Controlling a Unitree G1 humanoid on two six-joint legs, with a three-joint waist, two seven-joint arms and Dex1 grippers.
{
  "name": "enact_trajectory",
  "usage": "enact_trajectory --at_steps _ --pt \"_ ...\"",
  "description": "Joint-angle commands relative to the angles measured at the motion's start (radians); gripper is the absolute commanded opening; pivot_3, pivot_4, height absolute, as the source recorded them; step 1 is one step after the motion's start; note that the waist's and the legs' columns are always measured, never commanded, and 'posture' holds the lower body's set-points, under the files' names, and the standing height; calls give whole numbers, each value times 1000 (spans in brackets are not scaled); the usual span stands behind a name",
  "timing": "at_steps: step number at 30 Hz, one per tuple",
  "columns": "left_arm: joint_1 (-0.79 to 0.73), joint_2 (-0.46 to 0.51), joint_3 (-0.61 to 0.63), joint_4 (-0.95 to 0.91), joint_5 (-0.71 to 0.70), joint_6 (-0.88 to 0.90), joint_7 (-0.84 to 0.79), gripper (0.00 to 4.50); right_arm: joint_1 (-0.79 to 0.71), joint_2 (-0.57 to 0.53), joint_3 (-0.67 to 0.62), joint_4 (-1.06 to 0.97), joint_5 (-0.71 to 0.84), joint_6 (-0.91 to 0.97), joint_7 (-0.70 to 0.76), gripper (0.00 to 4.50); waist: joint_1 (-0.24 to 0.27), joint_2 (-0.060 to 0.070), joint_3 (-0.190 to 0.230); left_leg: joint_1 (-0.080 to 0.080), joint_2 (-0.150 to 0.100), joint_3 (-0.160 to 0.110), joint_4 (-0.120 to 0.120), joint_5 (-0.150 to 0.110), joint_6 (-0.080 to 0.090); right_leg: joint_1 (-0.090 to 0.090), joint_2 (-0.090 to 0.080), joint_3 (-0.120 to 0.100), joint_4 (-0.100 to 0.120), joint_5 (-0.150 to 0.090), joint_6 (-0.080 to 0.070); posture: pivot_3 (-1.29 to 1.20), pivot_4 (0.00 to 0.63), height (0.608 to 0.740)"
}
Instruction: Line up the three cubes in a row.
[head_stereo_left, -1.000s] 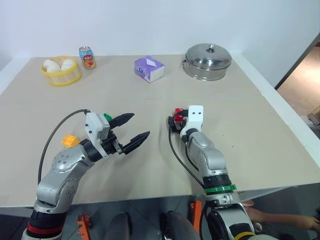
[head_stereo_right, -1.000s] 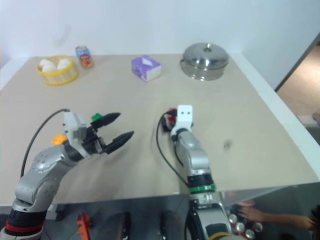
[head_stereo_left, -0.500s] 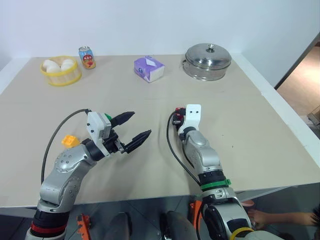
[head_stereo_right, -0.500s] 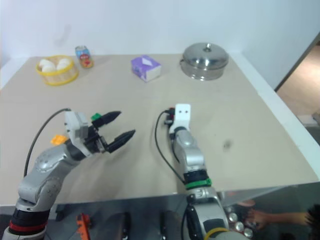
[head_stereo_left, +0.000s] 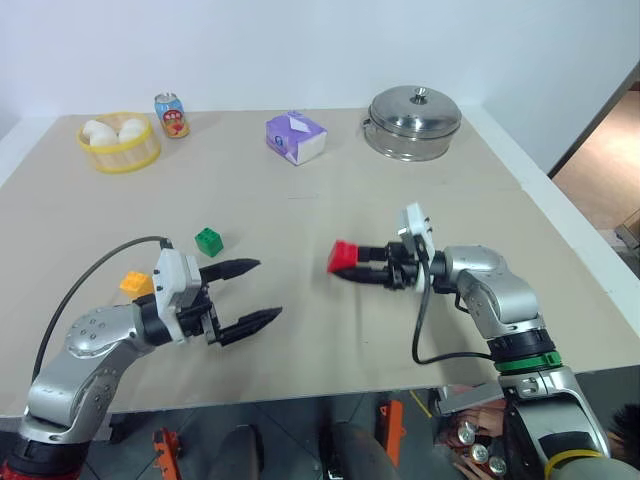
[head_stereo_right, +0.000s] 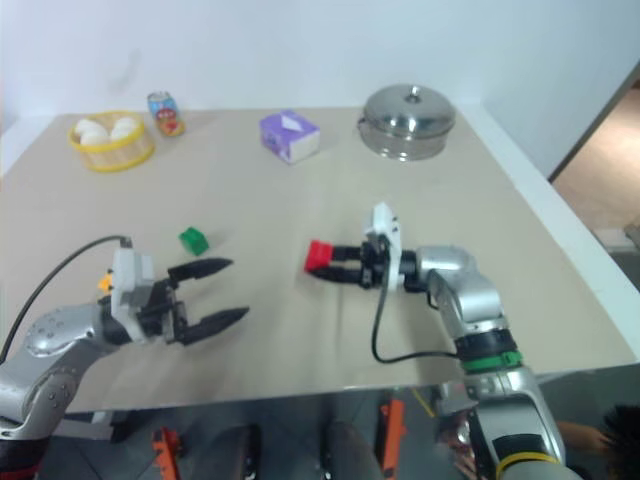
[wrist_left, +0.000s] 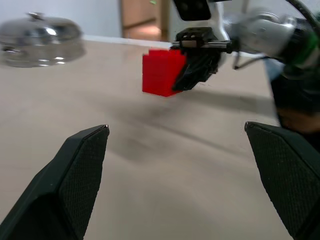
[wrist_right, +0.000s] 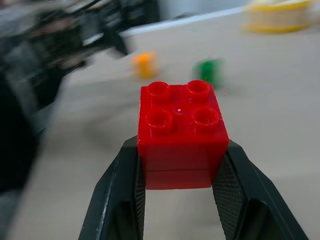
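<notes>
Two cubes sit on the table: green cube (head_stereo_left: 208, 240) and orange cube (head_stereo_left: 134, 283), both by the left gripper (head_stereo_left: 257, 292), which is wide open. Red cube (head_stereo_left: 343, 256) is squeezed in the right gripper (head_stereo_left: 356, 266), off the table, pointing toward them. The left arm partly hides orange.

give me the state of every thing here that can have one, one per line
red cube: held off the table in the right gripper, studs facing that gripper's camera
green cube: resting on the table, free
yellow-orange cube: resting on the table, free
left gripper: open, empty
right gripper: shut on the red cube
steel pot: lid on
soda can: upright
yellow basket: holds white round things
tissue box: tissue showing at its front
</notes>
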Motion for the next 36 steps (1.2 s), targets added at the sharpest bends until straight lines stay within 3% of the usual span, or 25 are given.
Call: enact_trajectory --at_steps 1,12,23,24,25,28,29,31,36 --pt "21 37 37 -31 -5 -26 -52 4500 -11 -13 46 46 -53 -126 119 1249 1 0 0 0 0 0 0 0 0 0 0 0 0 -1 -1 0 150 740" --pt "83 38 47 -77 -1 -18 -34 4500 -22 33 107 241 -156 -364 213 1249 2 0 0 -1 -2 2 1 0 -1 -1 -2 2 0 1 1 0 150 740" --pt "92 50 57 -98 -7 -1 -11 4500 -41 63 125 311 -186 -443 231 1249 2 0 0 -1 -1 2 1 0 -1 -1 -2 1 0 1 0 0 150 740" --pt "93 50 57 -99 -7 0 -11 4500 -41 64 125 312 -187 -446 231 2274 2 0 0 -1 -1 2 1 0 -1 -1 -2 1 0 1 1 0 150 740" --pt "94 52 56 -101 -6 1 -11 4500 -42 65 125 313 -187 -447 231 2746 2 0 0 -1 -1 2 1 0 -1 -1 -2 1 0 1 1 0 150 740" --pt "98 57 55 -106 -5 2 -16 4500 -43 61 125 307 -178 -443 231 3598 2 0 0 -1 -1 2 1 0 -1 -1 -2 1 0 1 1 0 150 740" --pt "100 58 56 -108 -6 3 -16 4500 -44 56 124 296 -168 -436 231 4121 2 0 0 -1 -1 2 1 0 -1 -1 -2 1 0 1 1 0 150 740" --pt "104 60 57 -111 -8 3 -16 4500 -44 51 111 265 -140 -400 231 4432 2 0 0 -1 -1 2 1 0 -1 -1 -2 1 1 1 1 0 150 740" --pt "125 32 124 -137 -42 29 80 4500 -56 -8 26 25 38 -155 196 4432 2 1 1 -1 -1 2 1 0 -1 -2 -2 2 1 2 2 0 150 740"
